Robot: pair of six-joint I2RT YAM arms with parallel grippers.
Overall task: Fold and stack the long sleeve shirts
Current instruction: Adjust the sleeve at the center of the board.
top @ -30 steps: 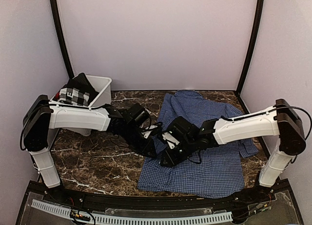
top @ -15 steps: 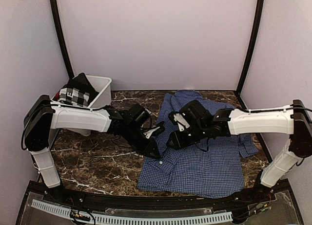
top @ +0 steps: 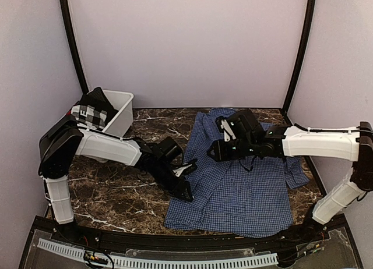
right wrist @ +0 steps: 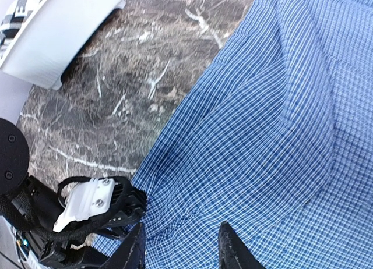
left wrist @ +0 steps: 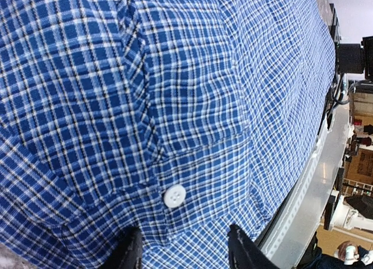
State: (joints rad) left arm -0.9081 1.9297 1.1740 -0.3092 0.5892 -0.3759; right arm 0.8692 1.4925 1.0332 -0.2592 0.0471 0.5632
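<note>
Top external view: at the far left, the white bin (top: 121, 121) holds other checked cloth. The left gripper (top: 185, 191) has slid slightly nearer along the left edge of the blue shirt (top: 250, 193), which lies spread on the right half of the marble table (top: 111, 190). Its jaws have parted. In the left wrist view they stand moderately apart over the cloth near a white button (left wrist: 174, 196), seemingly letting go. The right gripper (top: 216, 152) has swung from the shirt's middle to its far left part, by the collar. It hangs above the fabric, half open and holding nothing. Probably both arms are re-placing for the next fold; no fold looks finished.
</note>
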